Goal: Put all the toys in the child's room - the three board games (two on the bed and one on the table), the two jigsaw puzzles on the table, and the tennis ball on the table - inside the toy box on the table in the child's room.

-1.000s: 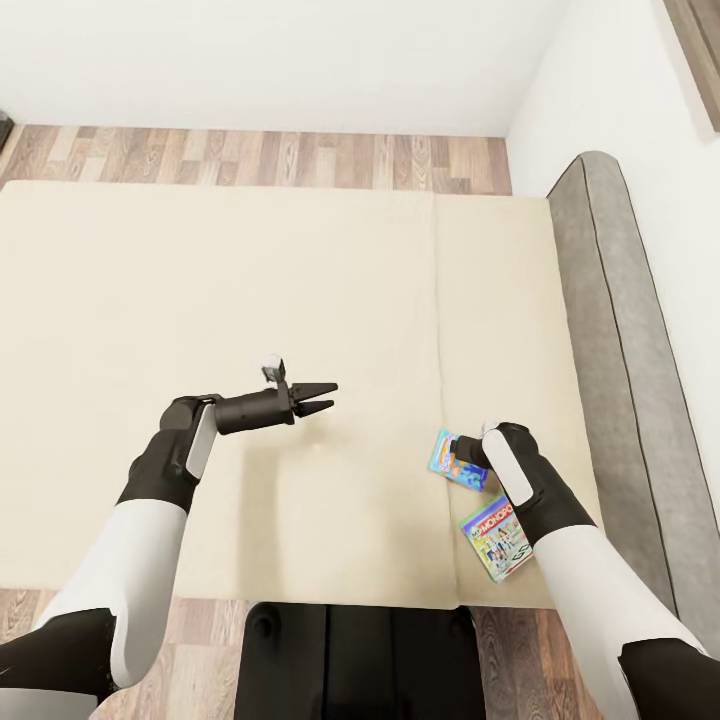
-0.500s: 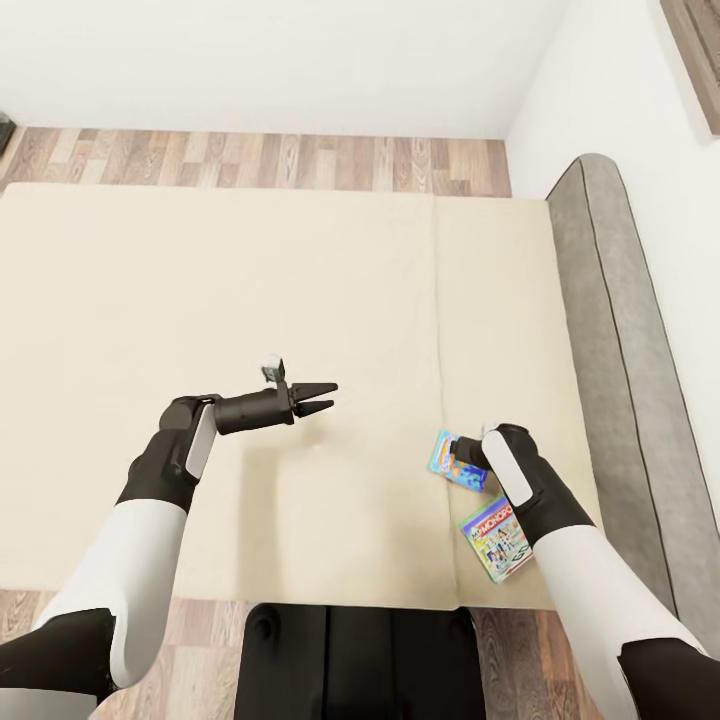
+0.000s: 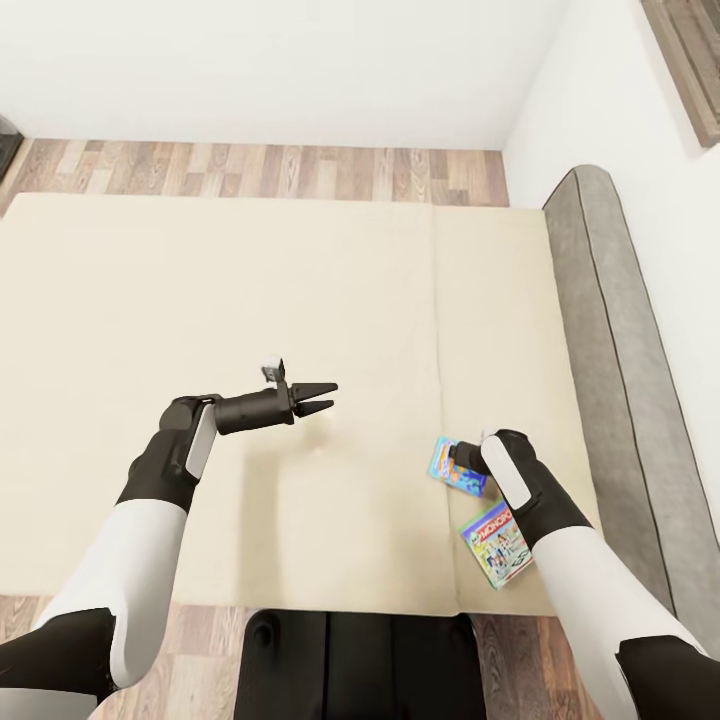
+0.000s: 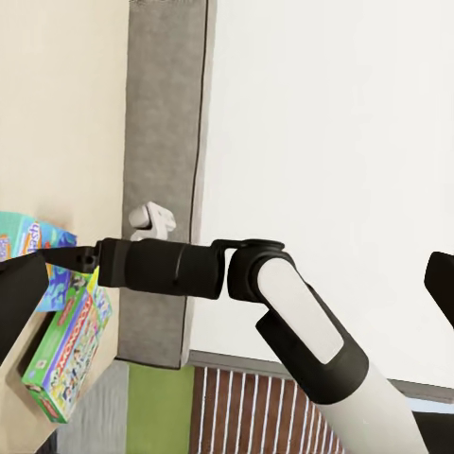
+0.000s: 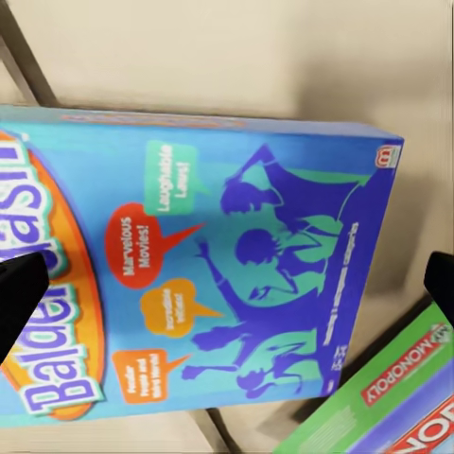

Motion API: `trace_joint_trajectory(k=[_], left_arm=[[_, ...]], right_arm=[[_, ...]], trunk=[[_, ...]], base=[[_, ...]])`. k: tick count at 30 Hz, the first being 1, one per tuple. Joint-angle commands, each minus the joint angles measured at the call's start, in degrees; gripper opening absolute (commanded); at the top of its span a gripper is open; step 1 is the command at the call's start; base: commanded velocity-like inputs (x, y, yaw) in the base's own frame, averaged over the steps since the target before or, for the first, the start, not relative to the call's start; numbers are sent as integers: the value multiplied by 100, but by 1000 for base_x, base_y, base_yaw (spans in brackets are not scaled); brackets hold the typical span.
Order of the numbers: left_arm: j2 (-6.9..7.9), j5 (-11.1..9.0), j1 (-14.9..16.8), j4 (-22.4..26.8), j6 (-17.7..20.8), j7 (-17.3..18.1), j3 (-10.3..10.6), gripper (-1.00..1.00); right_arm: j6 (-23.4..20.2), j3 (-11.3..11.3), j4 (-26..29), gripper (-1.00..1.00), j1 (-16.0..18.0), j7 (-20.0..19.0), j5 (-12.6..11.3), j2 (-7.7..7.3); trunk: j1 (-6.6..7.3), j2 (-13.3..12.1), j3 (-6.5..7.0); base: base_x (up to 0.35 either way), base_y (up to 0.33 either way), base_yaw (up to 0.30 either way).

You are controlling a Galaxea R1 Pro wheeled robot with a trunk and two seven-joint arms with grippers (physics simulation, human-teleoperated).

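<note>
Wide cream mattress bed [image 3: 250, 330] with one seam line seen against white wall, wood-plank floor beyond, grey padded headboard [image 3: 610, 380] along robot's right. Small blue board game box [image 3: 452, 466] laid flat on bed near right edge, green Monopoly box [image 3: 497, 545] just beside it, nearer robot. Right gripper [image 3: 462, 462] poised directly over blue box, fingers spread, only the right one past box edge in right wrist view, nothing clasped. Left gripper [image 3: 318, 396] held over bare mattress, fingers parted, empty. Versus one second earlier: view shifted slightly, camera moved; boxes not displaced on bed.
</note>
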State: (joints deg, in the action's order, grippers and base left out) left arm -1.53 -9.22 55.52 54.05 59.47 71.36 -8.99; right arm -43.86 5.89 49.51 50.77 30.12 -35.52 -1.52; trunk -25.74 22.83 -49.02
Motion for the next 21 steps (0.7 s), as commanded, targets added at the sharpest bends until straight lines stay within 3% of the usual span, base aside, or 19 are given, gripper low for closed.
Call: trace_joint_trajectory(k=[1, 21], left_arm=[[-5, 11, 3, 0, 38, 18, -14, 100], [-5, 8, 3, 0, 38, 18, -6, 100]], right_arm=[[-8, 26, 6, 100, 3, 57, -60, -9], [-8, 27, 6, 100, 3, 64, -60, -6]], trunk=[[-4, 8, 4], [-4, 8, 193]], base=[[0, 0, 0], [0, 0, 0]])
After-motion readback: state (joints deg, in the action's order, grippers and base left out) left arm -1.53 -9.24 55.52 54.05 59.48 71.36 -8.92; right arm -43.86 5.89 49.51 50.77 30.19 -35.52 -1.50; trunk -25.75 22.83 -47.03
